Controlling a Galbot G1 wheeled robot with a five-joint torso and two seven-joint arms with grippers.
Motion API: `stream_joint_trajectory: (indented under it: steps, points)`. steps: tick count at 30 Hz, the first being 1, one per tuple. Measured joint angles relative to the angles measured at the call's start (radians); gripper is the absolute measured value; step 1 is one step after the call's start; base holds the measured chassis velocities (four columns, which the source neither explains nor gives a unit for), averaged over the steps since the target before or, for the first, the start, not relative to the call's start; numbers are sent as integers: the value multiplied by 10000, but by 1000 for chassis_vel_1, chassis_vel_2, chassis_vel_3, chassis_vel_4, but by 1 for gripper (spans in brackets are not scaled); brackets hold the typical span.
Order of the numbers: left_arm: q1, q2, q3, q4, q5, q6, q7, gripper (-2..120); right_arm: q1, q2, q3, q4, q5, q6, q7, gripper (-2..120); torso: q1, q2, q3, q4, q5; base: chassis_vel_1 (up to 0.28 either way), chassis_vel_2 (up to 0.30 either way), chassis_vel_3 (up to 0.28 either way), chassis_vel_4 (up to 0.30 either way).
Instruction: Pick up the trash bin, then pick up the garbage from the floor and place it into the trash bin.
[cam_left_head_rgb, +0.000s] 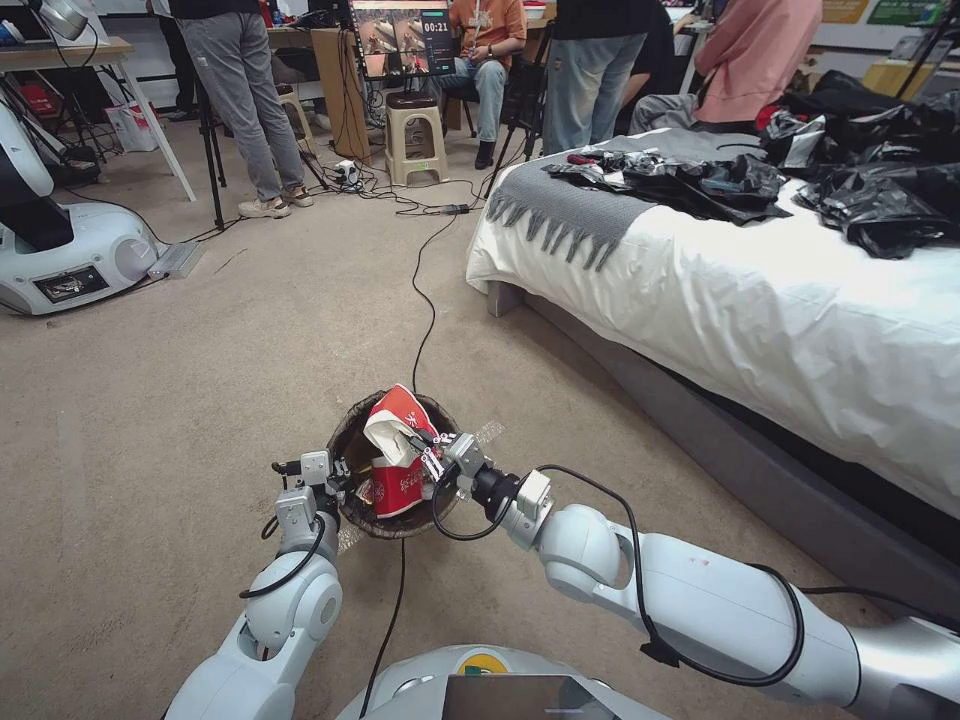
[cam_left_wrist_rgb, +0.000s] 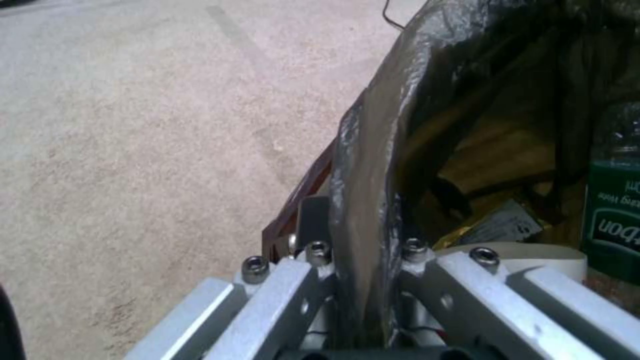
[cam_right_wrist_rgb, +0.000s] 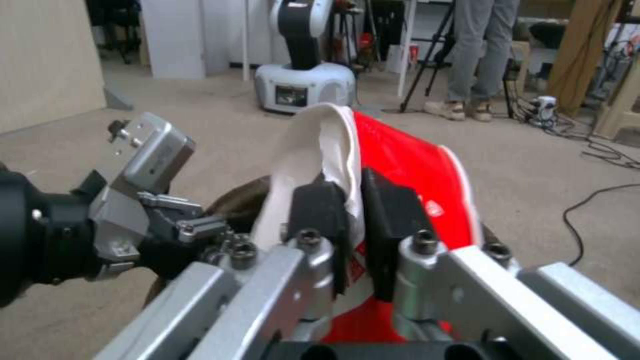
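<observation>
— Between my left gripper's (cam_left_wrist_rgb: 360, 280) jaws sits the bin's (cam_left_head_rgb: 352, 440) lined rim, pinched tight. What's the right doing?

— Right gripper (cam_right_wrist_rgb: 353, 225) is clamped on a crushed red cup's (cam_right_wrist_rgb: 407, 160) wall, over the bin mouth. I'd judge: lower it inside before letting go, or it tips out.

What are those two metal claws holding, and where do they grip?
The left tool pinches the trash bin by its liner-covered rim. The right tool clamps a red-and-white noodle cup by its wall.
</observation>
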Motion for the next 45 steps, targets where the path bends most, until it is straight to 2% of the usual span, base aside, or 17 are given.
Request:
stream_joint_trajectory:
  steps: [6, 13, 21, 23, 27, 29, 30, 32, 34, 36, 37, 38, 39, 42, 43, 44, 45]
  points:
    - [-28, -19, 28, 16, -35, 8, -5, 0, 52, 81, -35, -61, -10, -1, 102, 27, 0, 0, 0, 0, 0, 0, 0, 0, 0]
    - [-103, -7, 60, -17, -376, 137, -134, 0, 160, 165, -68, -95, 11, -1, 223, 59, 0, 0, 0, 0, 0, 0, 0, 0, 0]
    - [-105, 7, 60, -23, -386, 142, -134, 0, 245, 226, -83, -65, 37, -1, 306, 78, 0, 0, 0, 0, -1, 0, 0, 0, 0]
    - [-88, 8, 66, -27, -384, 142, -131, 0, 282, 302, 62, 58, 120, 6, 442, 93, 0, 0, 0, 1, 0, 0, 0, 0, 0]
    - [-69, 10, 67, -33, -374, 141, -126, 0, 278, 341, 422, 266, 270, -4, 606, 99, 0, 0, 0, 0, 0, 0, 0, 0, 0]
    - [-13, 15, 57, -40, -330, 123, -115, 0, 285, 363, 1675, 821, 880, -345, 1138, 100, 0, 0, 0, 0, -1, 0, 0, 0, 0]
    - [-13, 15, 57, -40, -330, 123, -115, 0, 285, 363, 1675, 821, 880, -345, 1138, 100, 0, 0, 0, 0, -1, 0, 0, 0, 0]
    - [22, 17, 39, -40, -209, 65, -78, 0, 254, 294, 2811, 1154, 1134, -851, 1795, 100, 0, 0, 0, 3, -1, 0, 0, 0, 0]
    - [28, 13, 33, -40, -191, 44, -75, 0, 38, 260, 3441, 1240, 1193, -1165, 2056, 100, 0, 0, -1, 1, 0, 0, 0, 0, 0]
    - [36, 5, 31, -40, -172, 32, -68, 0, -443, 244, 4341, 1257, 1126, -1447, 2341, 100, 0, 0, -1, 1, 0, 0, 0, 0, 0]
    - [36, 5, 31, -40, -172, 32, -68, 0, -443, 244, 4341, 1257, 1126, -1447, 2341, 100, 0, 0, -1, 1, 0, 0, 0, 0, 0]
    - [39, -3, 25, -40, -149, 24, -68, 0, -1033, 250, 5114, 1242, 945, -1658, 2525, 100, 0, 0, -1, 0, 0, 0, 0, 0, 0]
    - [39, -3, 25, -40, -149, 24, -68, 0, -1033, 250, 5114, 1242, 945, -1658, 2525, 100, 0, 0, -1, 0, 0, 0, 0, 0, 0]
    - [38, -23, 21, -38, -100, 14, -68, 0, -2198, 375, 6589, 969, 392, -1843, 2709, 100, 0, 0, -1, -3, 2, 0, 0, 0, 0]
    - [38, -23, 21, -38, -100, 14, -68, 0, -2198, 375, 6589, 969, 392, -1843, 2709, 100, 0, 0, -1, -3, 2, 0, 0, 0, 0]
    - [27, -31, 19, -30, -55, 6, -69, 0, -2782, 465, 7349, 835, 144, -1943, 2692, 100, 0, 0, -1, -1, 4, 0, 0, 0, 0]
    - [27, -31, 19, -30, -55, 6, -69, 0, -2782, 465, 7349, 835, 144, -1943, 2692, 100, 0, 0, -1, -1, 4, 0, 0, 0, 0]
